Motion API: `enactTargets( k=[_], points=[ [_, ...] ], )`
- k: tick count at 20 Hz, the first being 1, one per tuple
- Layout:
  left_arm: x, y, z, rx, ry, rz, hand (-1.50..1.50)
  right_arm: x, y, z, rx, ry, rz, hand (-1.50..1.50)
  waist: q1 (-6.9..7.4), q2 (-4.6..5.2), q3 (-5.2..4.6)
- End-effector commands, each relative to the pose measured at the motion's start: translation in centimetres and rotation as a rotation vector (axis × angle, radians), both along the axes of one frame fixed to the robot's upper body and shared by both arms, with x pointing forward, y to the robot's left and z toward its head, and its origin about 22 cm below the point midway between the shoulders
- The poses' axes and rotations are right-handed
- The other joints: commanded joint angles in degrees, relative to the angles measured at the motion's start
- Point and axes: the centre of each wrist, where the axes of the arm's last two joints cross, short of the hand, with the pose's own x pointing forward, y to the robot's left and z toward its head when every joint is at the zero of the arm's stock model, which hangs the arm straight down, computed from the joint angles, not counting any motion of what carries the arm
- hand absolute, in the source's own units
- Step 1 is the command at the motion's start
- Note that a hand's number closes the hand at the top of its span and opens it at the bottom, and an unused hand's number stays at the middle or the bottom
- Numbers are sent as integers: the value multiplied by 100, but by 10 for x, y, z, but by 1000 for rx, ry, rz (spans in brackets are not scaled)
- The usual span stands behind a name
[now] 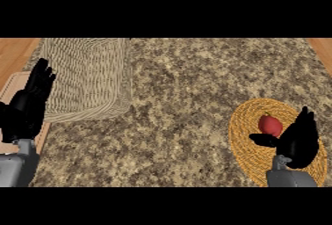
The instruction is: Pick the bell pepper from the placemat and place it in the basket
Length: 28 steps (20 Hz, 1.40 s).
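A red bell pepper (269, 125) lies on a round, orange woven placemat (250, 115) at the right of the granite counter. My right hand (298, 139) is just to the right of the pepper, fingers straight and thumb spread toward it, open and not closed round it. The hand covers part of the mat. A pale wicker basket (88, 74) stands at the upper left with nothing visible inside. My left hand (29, 103) rests open at the left edge, fingers up, beside the basket's left wall.
The speckled granite counter (188, 96) runs between the basket and the placemat. A wooden floor (14, 52) shows past the counter's left edge and at the top right corner.
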Motion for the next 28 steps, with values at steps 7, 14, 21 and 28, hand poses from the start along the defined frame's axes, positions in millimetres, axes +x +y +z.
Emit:
enactTargets(
  k=[7, 14, 21, 28],
  points=[
    [5, 11, -28, -25, 101, 11, 0, 1, 6, -26, 28, 29, -5, -150, -38, 106, -104],
    [-1, 4, -34, -40, 106, 14, 0, 0, -4, -32, 89, 160, 148, 150, -39, 112, -105],
    [-3, -7, -19, -39, 109, -12, 0, 8, 8, -51, 80, 113, 160, 150, 31, 105, -98],
    [4, -7, -23, -46, 112, -14, 0, -1, 56, -52, 119, 91, 399, 150, 81, 134, -99]
  ],
)
